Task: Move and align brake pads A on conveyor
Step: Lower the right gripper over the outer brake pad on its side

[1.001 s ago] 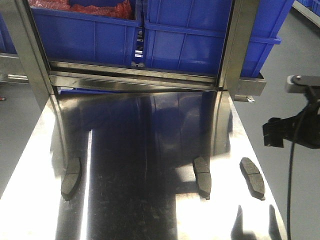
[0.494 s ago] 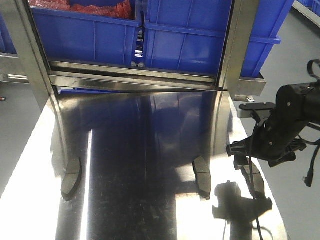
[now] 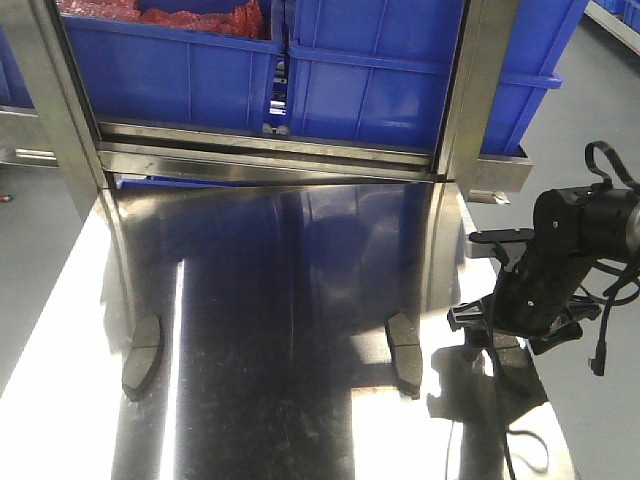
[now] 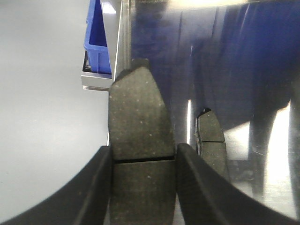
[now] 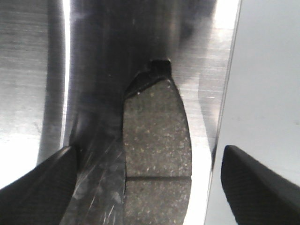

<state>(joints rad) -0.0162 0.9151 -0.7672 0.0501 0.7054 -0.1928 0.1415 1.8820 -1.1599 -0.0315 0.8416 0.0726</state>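
Observation:
My left gripper (image 4: 143,159) is shut on a brake pad (image 4: 138,117), its fingers (image 4: 101,178) pressing both long sides at the cross groove. A second pad (image 4: 210,136) lies on the shiny steel conveyor just to its right. In the front view two pads lie uncovered on that conveyor, one at the left (image 3: 141,354) and one at mid-right (image 3: 405,354). My right gripper (image 5: 149,157) is open, low over another pad (image 5: 157,140) at the conveyor's right edge, with one finger on each side and apart from it. The right arm (image 3: 545,280) hides part of that pad in the front view.
The steel conveyor (image 3: 280,300) is mirror-like, with floor dropping off at both side edges (image 5: 225,93). Blue bins (image 3: 380,80) sit on a steel rack behind it, with upright posts (image 3: 465,100) at the conveyor's far corners. A cable (image 3: 530,440) trails near the front right.
The right arm has come in from the right edge of the front view and dropped over the right-hand pad, partly covering it. The other two pads on the conveyor have not moved.

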